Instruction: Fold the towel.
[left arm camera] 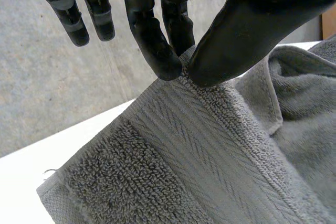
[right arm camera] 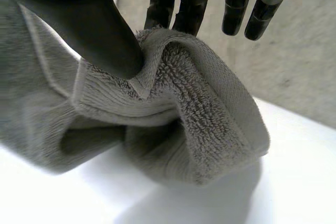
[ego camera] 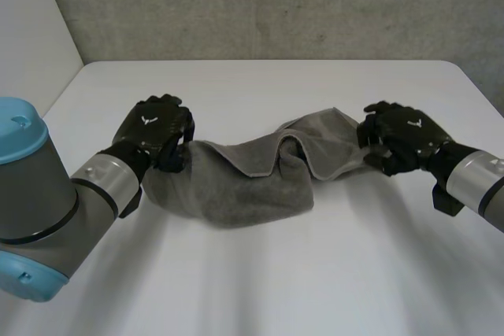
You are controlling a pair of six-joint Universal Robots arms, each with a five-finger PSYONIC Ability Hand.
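Observation:
A grey towel (ego camera: 236,182) lies bunched in a sagging band across the middle of the white table (ego camera: 268,84). My left hand (ego camera: 157,130) pinches the towel's left end: in the left wrist view the thumb (left arm camera: 247,40) and a finger press the towel (left arm camera: 210,150) edge between them. My right hand (ego camera: 402,139) holds the towel's right end; in the right wrist view its thumb (right arm camera: 89,24) clamps a folded edge of the towel (right arm camera: 194,108) against the fingers. Both ends are lifted slightly off the table.
A grey concrete wall (ego camera: 276,5) stands behind the table's far edge. White tabletop lies in front of the towel and beyond it.

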